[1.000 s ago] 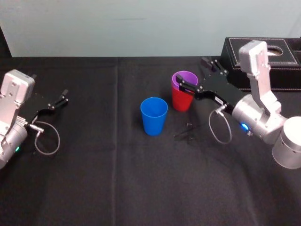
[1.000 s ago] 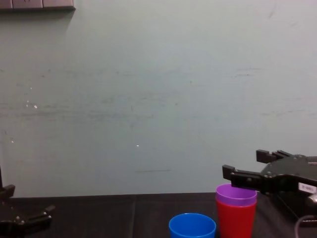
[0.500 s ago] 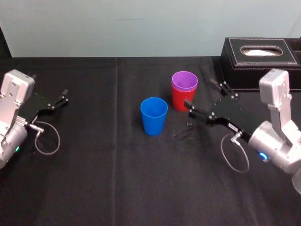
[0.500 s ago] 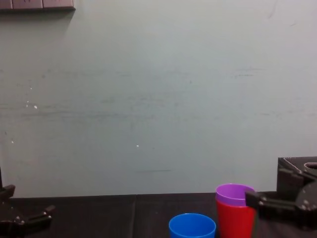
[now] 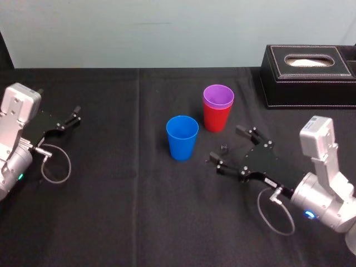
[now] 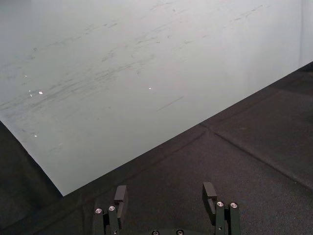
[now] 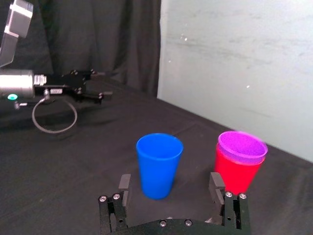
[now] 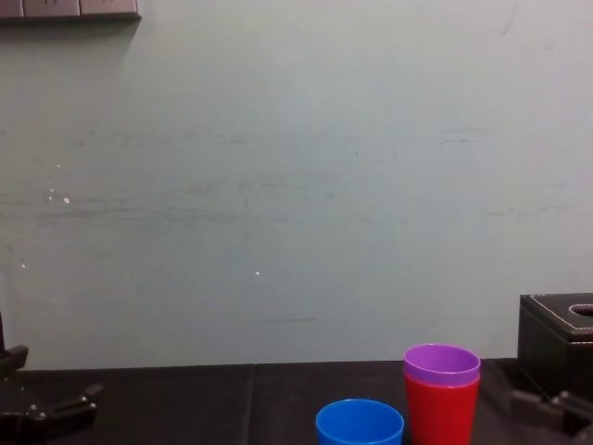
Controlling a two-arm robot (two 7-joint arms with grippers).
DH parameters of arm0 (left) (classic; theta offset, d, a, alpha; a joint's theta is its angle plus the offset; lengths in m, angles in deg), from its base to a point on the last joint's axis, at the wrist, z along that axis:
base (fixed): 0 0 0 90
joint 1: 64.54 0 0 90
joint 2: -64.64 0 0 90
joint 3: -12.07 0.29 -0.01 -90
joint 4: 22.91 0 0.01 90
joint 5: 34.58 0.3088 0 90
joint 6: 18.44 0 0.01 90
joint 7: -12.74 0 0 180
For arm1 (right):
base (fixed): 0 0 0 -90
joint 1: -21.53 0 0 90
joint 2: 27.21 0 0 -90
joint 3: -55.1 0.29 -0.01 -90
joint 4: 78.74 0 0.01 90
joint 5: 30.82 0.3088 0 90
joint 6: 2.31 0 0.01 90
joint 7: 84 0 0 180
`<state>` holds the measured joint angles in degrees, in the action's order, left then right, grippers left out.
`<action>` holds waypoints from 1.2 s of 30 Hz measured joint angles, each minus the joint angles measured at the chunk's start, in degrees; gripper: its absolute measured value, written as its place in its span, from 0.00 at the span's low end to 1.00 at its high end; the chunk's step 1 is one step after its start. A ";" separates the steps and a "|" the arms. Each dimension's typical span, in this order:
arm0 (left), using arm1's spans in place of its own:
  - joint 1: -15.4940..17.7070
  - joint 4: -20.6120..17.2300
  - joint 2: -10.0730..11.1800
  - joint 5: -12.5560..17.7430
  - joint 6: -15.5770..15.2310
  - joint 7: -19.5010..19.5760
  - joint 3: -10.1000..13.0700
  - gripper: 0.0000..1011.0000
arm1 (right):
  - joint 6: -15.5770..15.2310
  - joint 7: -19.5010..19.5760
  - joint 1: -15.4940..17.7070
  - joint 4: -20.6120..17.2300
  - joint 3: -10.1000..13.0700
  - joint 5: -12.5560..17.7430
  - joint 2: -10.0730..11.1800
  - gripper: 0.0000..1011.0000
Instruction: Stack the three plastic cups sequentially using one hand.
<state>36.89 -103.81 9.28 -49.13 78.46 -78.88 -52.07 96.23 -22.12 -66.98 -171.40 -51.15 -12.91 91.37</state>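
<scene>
A purple cup (image 5: 218,95) sits nested inside a red cup (image 5: 216,119) at the middle of the black table. Standing alone to their left and slightly nearer is a blue cup (image 5: 182,137). My right gripper (image 5: 228,147) hovers low in front of the cups, open and empty, a short gap from them. Its wrist view faces the blue cup (image 7: 159,164) and the purple cup (image 7: 242,146) in the red cup (image 7: 236,174) beyond the right gripper (image 7: 169,188). My left gripper (image 5: 72,115) is parked open at the far left.
At the back right stands a black stitched tissue box (image 5: 308,68). A small dark object (image 5: 223,148) lies on the cloth between the right gripper's fingers. The pale wall closes off the table's far edge.
My right gripper has drawn back from the purple cup's rim toward me and dropped lower, staying open and empty. The cups and the left arm have not moved.
</scene>
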 joint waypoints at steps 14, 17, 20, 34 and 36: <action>0.00 0.00 0.00 0.00 0.00 0.00 0.00 0.99 | -0.75 0.51 -4.20 5.40 -4.49 -1.92 -3.80 0.99; 0.00 0.00 0.00 0.00 0.00 0.00 0.00 0.99 | -1.35 0.97 -5.62 6.60 -5.33 -2.41 -4.97 0.99; 0.00 0.00 0.00 0.00 0.00 0.00 0.00 0.99 | -1.95 1.44 -6.99 7.93 -5.92 -2.67 -6.09 0.99; 0.00 0.00 0.00 0.00 0.00 0.00 0.00 0.99 | -2.89 2.94 -11.87 13.59 -7.90 -4.48 -10.06 0.99; 0.00 0.00 0.00 0.00 0.00 0.00 0.00 0.99 | -2.82 3.18 -12.51 14.43 -8.13 -4.87 -10.56 0.99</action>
<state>36.89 -103.81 9.28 -49.12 78.46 -78.88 -52.07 93.41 -18.93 -79.50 -156.97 -59.28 -17.77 80.81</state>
